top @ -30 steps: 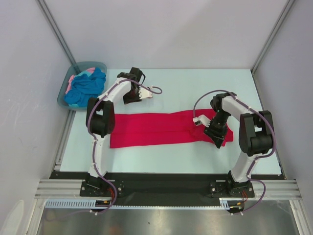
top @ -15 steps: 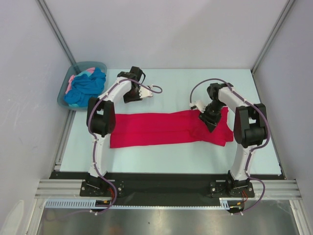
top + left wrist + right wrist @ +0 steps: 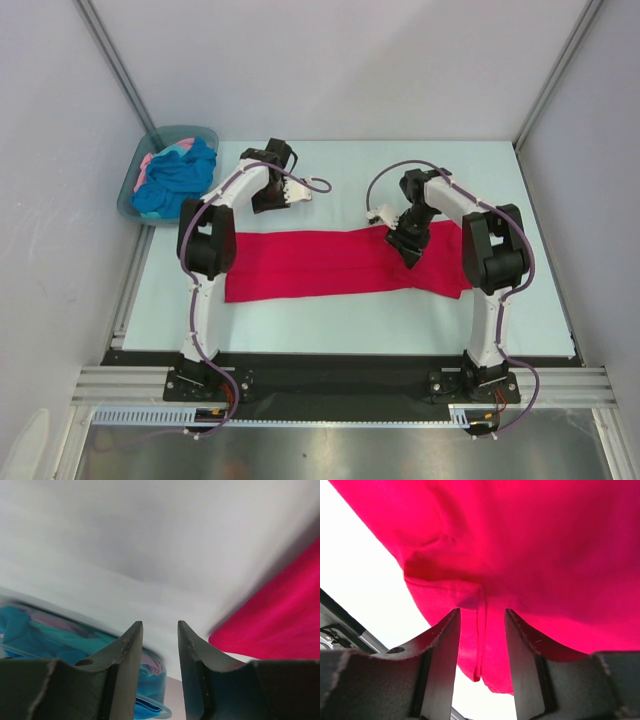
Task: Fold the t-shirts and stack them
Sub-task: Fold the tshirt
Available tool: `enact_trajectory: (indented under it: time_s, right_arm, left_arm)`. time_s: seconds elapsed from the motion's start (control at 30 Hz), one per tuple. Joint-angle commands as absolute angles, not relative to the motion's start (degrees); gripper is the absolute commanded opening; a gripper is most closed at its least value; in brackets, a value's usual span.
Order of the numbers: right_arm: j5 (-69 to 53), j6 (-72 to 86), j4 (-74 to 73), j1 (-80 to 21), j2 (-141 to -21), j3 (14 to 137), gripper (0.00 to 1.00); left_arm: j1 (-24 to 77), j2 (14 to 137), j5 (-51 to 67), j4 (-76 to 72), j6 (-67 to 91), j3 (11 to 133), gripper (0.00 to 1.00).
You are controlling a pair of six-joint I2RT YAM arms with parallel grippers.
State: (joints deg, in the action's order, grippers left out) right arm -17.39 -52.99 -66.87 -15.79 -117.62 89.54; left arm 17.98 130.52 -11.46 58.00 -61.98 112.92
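A grey-teal tub (image 3: 172, 131) sits at the far left corner, just off the edge of the pale table (image 3: 380, 170). It holds crumpled shirts. The turquoise-blue shirt (image 3: 178, 180) fills most of it and heaps up above the rim. The pale pink shirt (image 3: 148, 162) shows only as small patches along the left and far sides, mostly covered by the blue one.

The red shirt (image 3: 310, 265) is the only one out on the table. It lies flat as a long band running left to right across the middle, between the two arms, and its right end is a little wider and less even.

The left gripper (image 3: 160, 630) hangs over bare table beyond the far edge of the red shirt, between the tub and the middle of the table. Its fingers stand apart with nothing between them. Its own camera shows the tub with blue cloth low on the left and a corner of red cloth on the right.

The right gripper (image 3: 482, 615) is down over the right part of the red shirt, about midway between its far and near edges. Its fingers are apart too, and a seam or ridge of red cloth runs in the gap between them (the pictures do not settle whether the fingertips touch the cloth). Beside that ridge the cloth bunches into a small raised fold.
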Motion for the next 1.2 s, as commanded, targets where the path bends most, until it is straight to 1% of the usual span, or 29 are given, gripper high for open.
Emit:
enact_trajectory:
  time_s: [0.0, 0.1, 0.3, 0.57, 0.6, 0.67, 0.7, 0.73, 0.97, 1.17]
  right_arm:
    - [-20.12, -53.09, -68.11, -16.52, -117.69, 92.02, 0.47]
    - [-20.74, -53.35, -68.56, -16.70, -117.33, 91.85, 0.48]
    - [-22.14, -52.47, -66.98, -17.05, -118.56, 91.06, 0.48]
    - [-23.47, -51.68, -64.95, -18.46, -119.79, 90.88, 0.41]
    - [-23.38, -51.68, -64.95, -18.63, -119.71, 90.79, 0.39]
    - [-23.12, -51.59, -64.78, -18.72, -119.71, 90.70, 0.25]
    - [-23.03, -51.42, -64.78, -18.89, -119.62, 90.79, 0.16]
    - [-22.85, -51.33, -64.69, -18.81, -119.18, 90.88, 0.00]
    - [-21.36, -52.12, -67.93, -19.34, -114.36, 91.67, 0.00]
    - [-22.06, -55.63, -77.16, -19.51, -111.45, 93.25, 0.00]
  left_arm:
    - [17.84, 127.53, -11.87, 58.27, -61.70, 112.59, 0.40]
    - [17.93, 127.27, -11.69, 58.36, -61.52, 112.59, 0.40]
    - [18.28, 127.35, -12.04, 58.36, -61.61, 112.94, 0.40]
    - [18.63, 127.18, -12.39, 58.45, -62.05, 113.03, 0.40]
    - [18.63, 127.18, -12.57, 58.45, -62.14, 113.11, 0.40]
    - [18.63, 127.18, -12.66, 58.45, -62.31, 113.20, 0.40]
    - [18.63, 127.26, -12.74, 58.45, -62.40, 113.20, 0.40]
    - [18.63, 127.27, -12.83, 58.45, -62.49, 113.29, 0.40]
    - [18.63, 127.88, -12.48, 58.45, -62.75, 113.99, 0.40]
    - [18.63, 128.67, -12.39, 58.54, -63.11, 115.22, 0.40]
